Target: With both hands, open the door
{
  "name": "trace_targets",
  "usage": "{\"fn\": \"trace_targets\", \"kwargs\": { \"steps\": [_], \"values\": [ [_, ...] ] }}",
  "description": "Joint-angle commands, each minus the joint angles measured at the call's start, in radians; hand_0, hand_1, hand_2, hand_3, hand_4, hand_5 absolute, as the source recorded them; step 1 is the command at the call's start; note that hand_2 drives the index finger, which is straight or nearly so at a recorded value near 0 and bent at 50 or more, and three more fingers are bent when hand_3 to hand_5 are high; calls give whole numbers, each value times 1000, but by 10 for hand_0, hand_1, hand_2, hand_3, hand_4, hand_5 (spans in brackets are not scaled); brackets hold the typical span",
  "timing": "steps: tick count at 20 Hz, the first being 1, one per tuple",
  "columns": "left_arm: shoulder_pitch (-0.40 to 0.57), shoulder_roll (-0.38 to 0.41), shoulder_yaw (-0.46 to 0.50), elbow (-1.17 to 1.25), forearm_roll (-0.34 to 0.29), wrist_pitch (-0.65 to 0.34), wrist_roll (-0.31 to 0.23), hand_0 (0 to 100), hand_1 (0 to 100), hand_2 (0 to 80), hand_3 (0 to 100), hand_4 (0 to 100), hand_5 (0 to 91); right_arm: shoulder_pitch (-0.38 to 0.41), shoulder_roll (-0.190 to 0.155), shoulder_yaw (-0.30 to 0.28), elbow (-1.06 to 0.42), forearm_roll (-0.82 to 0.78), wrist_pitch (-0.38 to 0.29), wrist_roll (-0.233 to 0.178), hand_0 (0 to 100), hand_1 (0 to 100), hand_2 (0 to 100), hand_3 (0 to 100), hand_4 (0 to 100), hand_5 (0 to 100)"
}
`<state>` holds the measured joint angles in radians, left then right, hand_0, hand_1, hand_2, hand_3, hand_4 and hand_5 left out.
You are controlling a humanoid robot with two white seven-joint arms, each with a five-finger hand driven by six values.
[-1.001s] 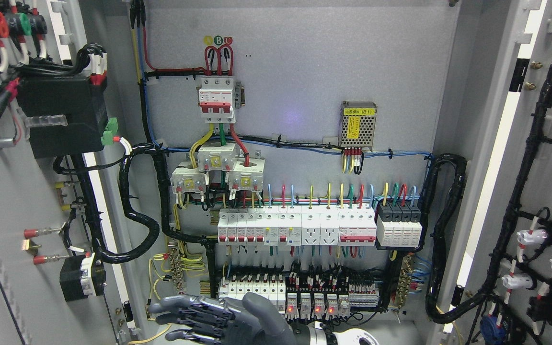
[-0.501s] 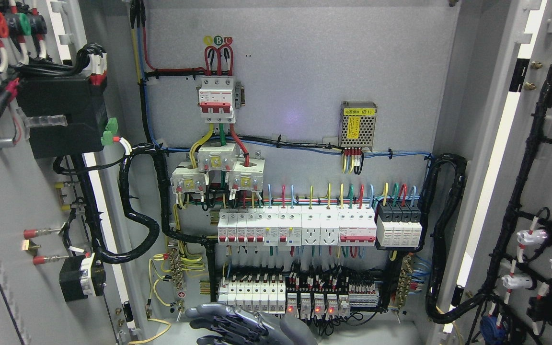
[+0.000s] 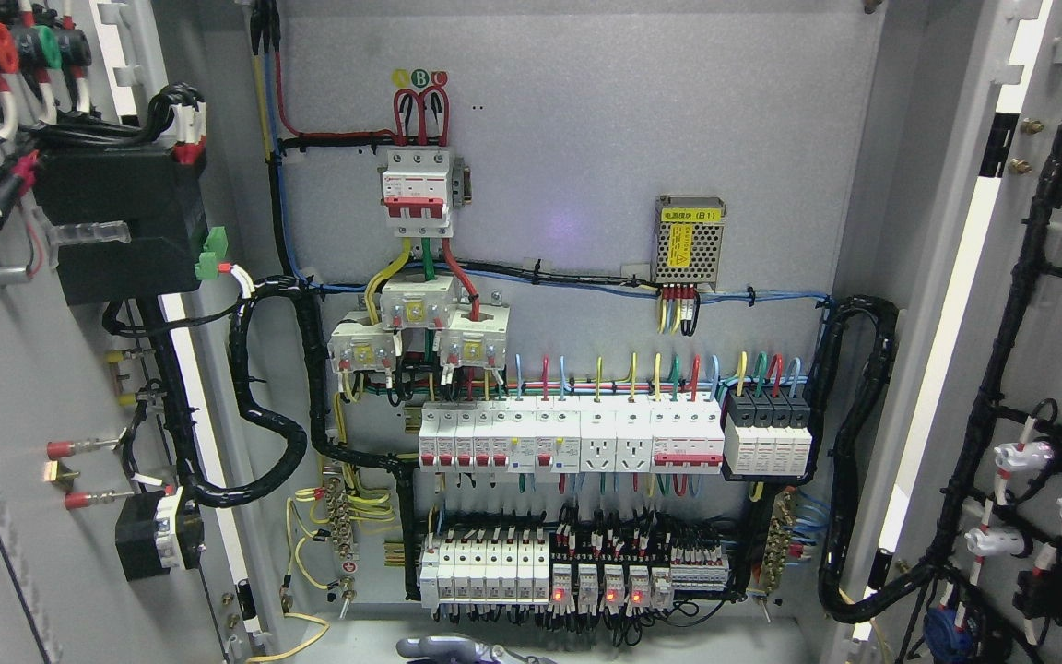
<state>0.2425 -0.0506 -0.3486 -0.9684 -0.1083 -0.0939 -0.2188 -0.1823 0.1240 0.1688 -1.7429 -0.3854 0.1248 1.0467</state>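
In the upper middle of the frame, a green round sticker (image 3: 419, 78) above the red-and-white breaker (image 3: 417, 183) shows "B". The yellow label (image 3: 691, 214) on the perforated metal box (image 3: 690, 242), right of middle, ends with "(B1)"; its other characters are too small to read.

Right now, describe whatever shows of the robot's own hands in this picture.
Only a sliver shows: grey, rounded fingertips with a smooth, slightly glossy finish poke up at the bottom edge, below the rows of breakers. Darker grey segments sit between the lighter ones. No wrist, arm, cable or marking is in view, and which arm the hand belongs to cannot be told.
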Motion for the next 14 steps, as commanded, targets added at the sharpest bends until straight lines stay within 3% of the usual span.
{"fn": "trace_targets", "kwargs": {
  "steps": [1,4,9,11,14],
  "values": [
    [67,52,-174,-697,10,-6,1,837,211,0,0,0,0,98,5,-95,-173,7,-4,-4,0,0,0,0,0,0],
    [92,90,-164,-841,10,-24,1,837,211,0,0,0,0,148,8,-130,-246,10,-8,-17,0,0,0,0,0,0],
    [147,113,-109,-967,6,-161,1,837,211,0,0,0,0,199,8,-160,-322,7,-51,-114,0,0,0,0,0,0],
    [158,114,-76,-983,4,-220,1,837,211,0,0,0,0,214,8,-170,-337,5,-54,-178,0,0,0,0,0,0],
    [173,110,-26,-992,4,-360,4,837,211,0,0,0,0,215,8,-195,-343,5,-68,-195,0,0,0,0,0,0]
  ]
}}
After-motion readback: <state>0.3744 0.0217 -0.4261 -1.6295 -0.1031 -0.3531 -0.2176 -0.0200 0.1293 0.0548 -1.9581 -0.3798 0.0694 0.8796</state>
